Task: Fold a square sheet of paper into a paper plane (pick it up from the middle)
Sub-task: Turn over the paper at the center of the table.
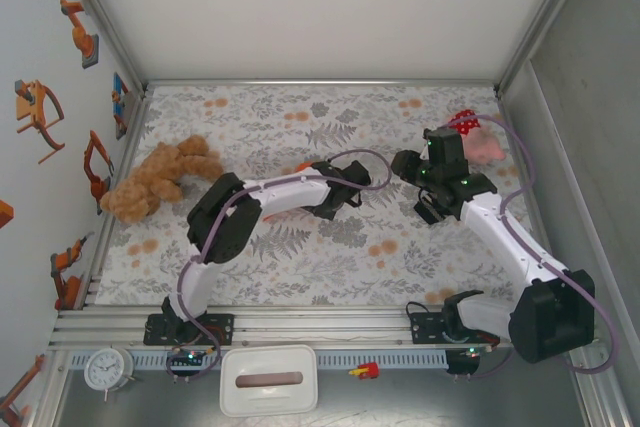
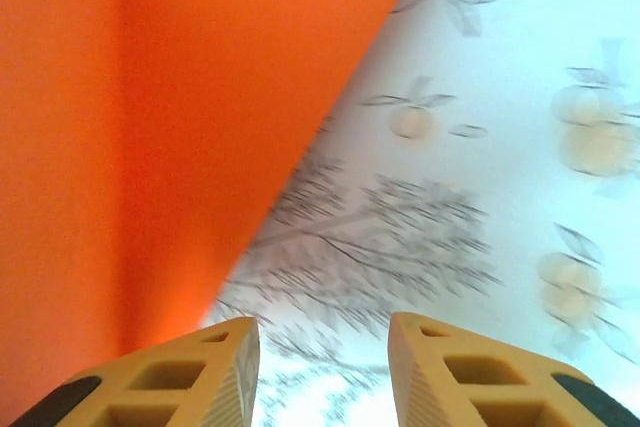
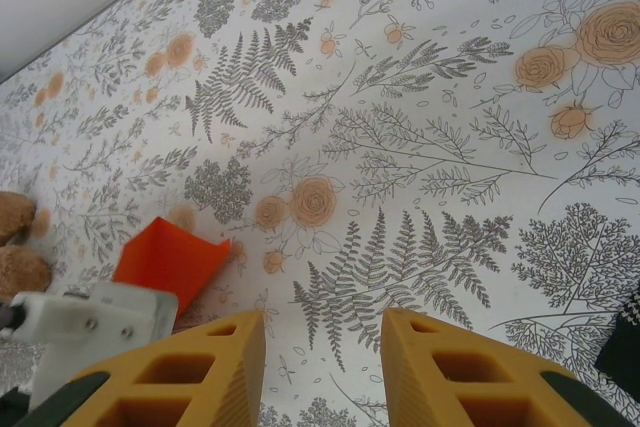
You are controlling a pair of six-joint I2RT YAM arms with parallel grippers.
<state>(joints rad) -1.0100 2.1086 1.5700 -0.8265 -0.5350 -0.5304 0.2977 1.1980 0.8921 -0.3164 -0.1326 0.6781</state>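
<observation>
Left gripper (image 2: pixel 320 347) is released: jaws parted, only tablecloth (image 2: pixel 500 177) between them. The creased orange square sheet of paper (image 2: pixel 150 127) lies on the table just ahead and to the left of the left finger, its free edge running diagonally away. Right gripper (image 3: pixel 322 332), also parted and empty, is well apart from the sheet, so the left arm is nearer. No legible labels or writing.

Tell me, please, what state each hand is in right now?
Left hand: open, holding nothing; the orange paper lies just beside it.
Right hand: open, holding nothing.
</observation>
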